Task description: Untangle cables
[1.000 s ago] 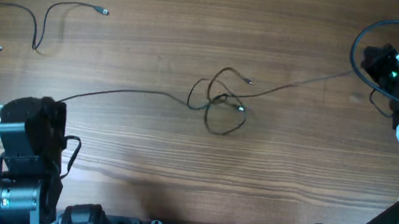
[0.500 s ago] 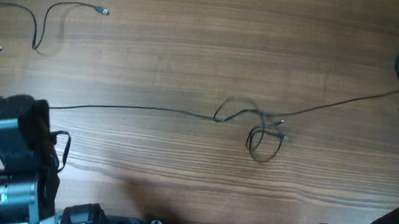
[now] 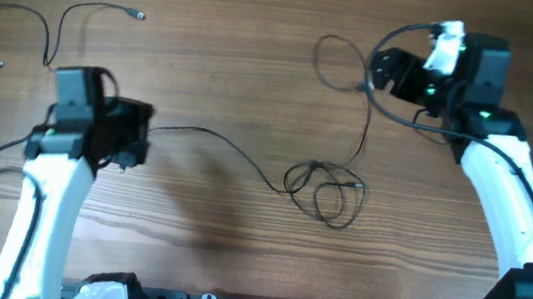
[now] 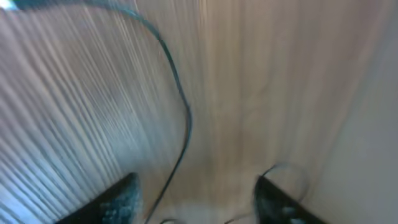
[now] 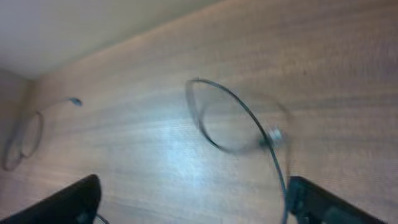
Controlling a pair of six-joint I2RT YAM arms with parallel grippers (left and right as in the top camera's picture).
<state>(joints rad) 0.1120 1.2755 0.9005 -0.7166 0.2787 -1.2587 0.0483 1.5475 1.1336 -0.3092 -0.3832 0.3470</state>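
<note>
Overhead view, near edge first. A small knot (image 3: 327, 190) of the cables lies just right of centre on the wooden table (image 3: 235, 252), its loops not yet undone; the task is judged partly complete. One strand (image 3: 213, 135) runs leftward, its long axis across the table, to the left gripper (image 3: 137, 137), whose jaws are apart and clamp nothing. A second strand (image 3: 364, 131) runs farther back to a loop (image 3: 332, 61) beside the right gripper (image 3: 381, 70), jaws wide and empty. At far left a separate cable (image 3: 58, 35) lies free.

Blurred cable (image 4: 184, 118) across wooden table (image 4: 280, 74)
</note>
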